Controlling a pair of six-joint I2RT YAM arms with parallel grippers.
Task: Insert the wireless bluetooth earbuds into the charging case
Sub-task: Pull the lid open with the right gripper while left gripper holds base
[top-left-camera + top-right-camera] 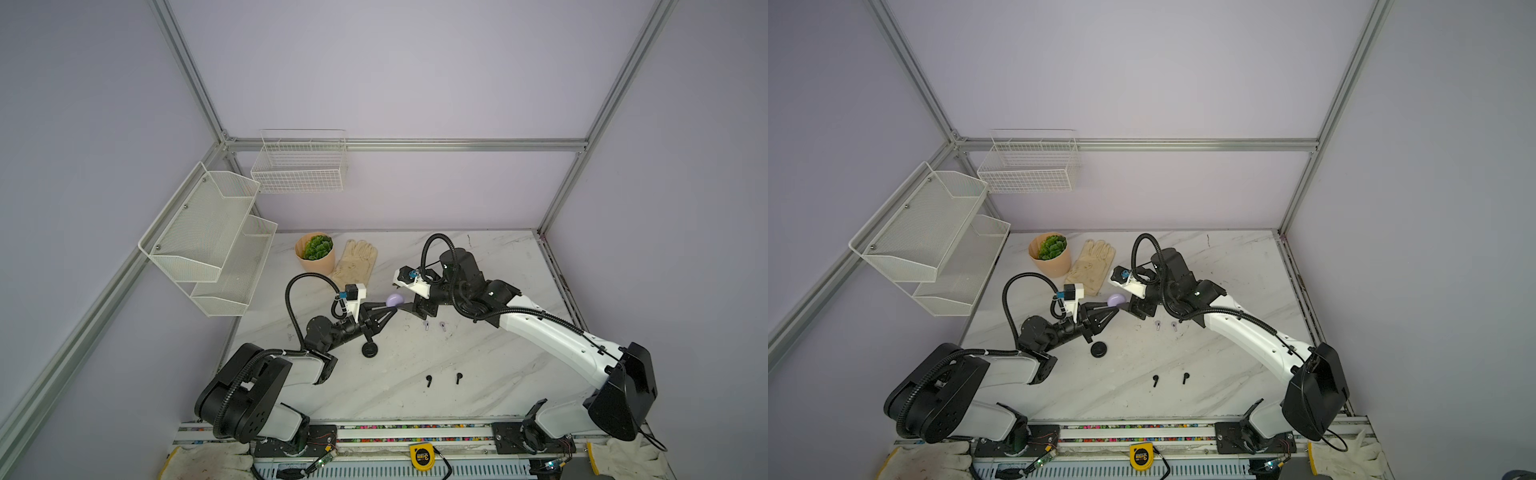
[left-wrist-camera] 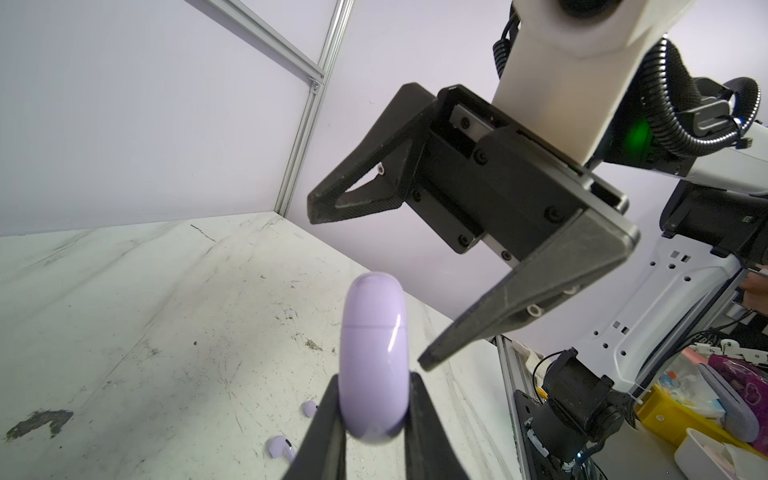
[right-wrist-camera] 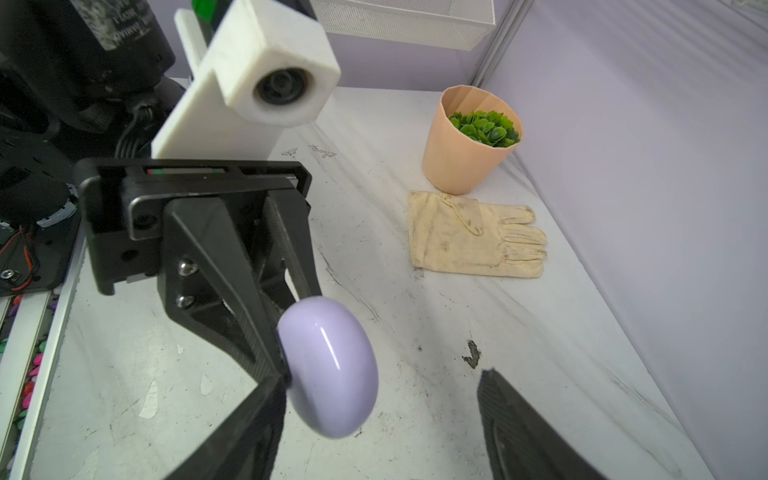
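While the left tool is clamped on the lower half of the lilac charging case, holding it on edge above the marble worktop with its lid shut along the seam, the right tool faces it with its fingers set wide apart on either side of the case's free end. One of those fingers lies close against the case, though I cannot tell whether it touches, and its partner stands well clear. In both top views the two tools meet near the middle of the worktop with the case between them. Near the right tool, toward the front, two lilac earbuds lie side by side on the marble, not touching. Closer to the front edge lie two black earbuds, likewise apart. A round black case sits on the worktop just beside the left arm's wrist. At the back a potted plant stands with a pale glove just beside it.
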